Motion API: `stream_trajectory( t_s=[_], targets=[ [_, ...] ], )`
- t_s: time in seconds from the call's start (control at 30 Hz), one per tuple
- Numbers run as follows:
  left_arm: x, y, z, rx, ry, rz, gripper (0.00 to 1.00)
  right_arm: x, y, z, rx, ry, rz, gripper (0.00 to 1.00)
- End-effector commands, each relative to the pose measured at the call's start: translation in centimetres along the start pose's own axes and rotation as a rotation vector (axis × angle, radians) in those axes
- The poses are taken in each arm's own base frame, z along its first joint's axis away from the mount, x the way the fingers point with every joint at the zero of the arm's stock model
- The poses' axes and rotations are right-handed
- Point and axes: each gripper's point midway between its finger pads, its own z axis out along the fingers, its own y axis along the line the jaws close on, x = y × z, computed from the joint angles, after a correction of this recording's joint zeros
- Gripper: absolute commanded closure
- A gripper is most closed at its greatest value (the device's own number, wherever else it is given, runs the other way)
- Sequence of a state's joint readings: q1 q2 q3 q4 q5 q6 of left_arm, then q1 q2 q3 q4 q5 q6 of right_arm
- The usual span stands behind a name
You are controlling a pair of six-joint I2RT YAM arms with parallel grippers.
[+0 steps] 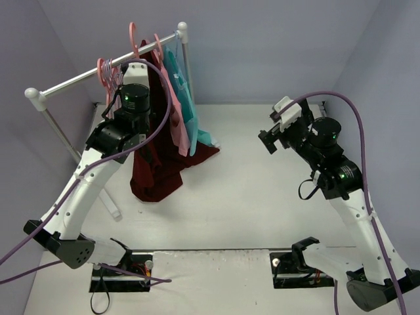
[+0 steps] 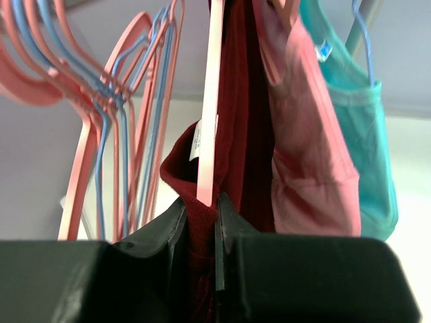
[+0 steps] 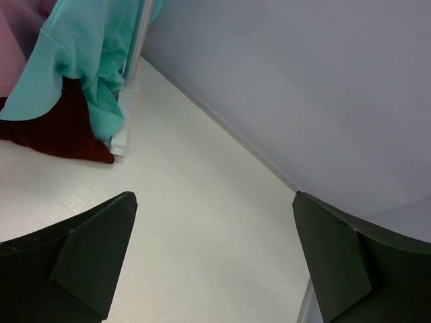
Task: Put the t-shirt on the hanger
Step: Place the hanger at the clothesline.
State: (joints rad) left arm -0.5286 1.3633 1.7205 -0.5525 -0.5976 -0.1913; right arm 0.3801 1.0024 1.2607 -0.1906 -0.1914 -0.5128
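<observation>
Tightly, left pincer (image 2: 201, 210) clamps t-shirt (image 2: 237, 101) beside hanger (image 2: 214, 81).

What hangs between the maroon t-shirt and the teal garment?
The pink garment hangs between the t-shirt and the teal garment, clearest in the left wrist view.

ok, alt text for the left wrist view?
Left end effector pinches maroon t-shirt fabric just below a salmon hanger arm. Pink garment and teal garment hang at frame right, spare pink and blue hangers at frame left.
</observation>
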Motion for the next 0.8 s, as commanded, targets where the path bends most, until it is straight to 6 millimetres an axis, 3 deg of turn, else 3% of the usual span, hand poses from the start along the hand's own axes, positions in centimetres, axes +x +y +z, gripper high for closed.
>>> stream_trajectory(
  t_s=[0.0, 0.37, 0.77],
  targets=[
    [-7.1, 2.2, -0.9, -0.069, -0.241, -0.147, 1.00, -2.6, 0.0, -1.2, 0.004, -0.126, 0.034, 0.02],
    [-5.7, 3.4, 1.6, -0.192, -0.181, -0.087, 1.00, -1.4, 3.1, -2.8, -0.089, -0.168, 0.107, 0.00],
    [1.2, 5.0, 0.5, -0.270, -0.074, -0.252, 1.00, -1.4, 4.6, -4.1, -0.128, -0.203, 0.124, 0.00]
  ],
)
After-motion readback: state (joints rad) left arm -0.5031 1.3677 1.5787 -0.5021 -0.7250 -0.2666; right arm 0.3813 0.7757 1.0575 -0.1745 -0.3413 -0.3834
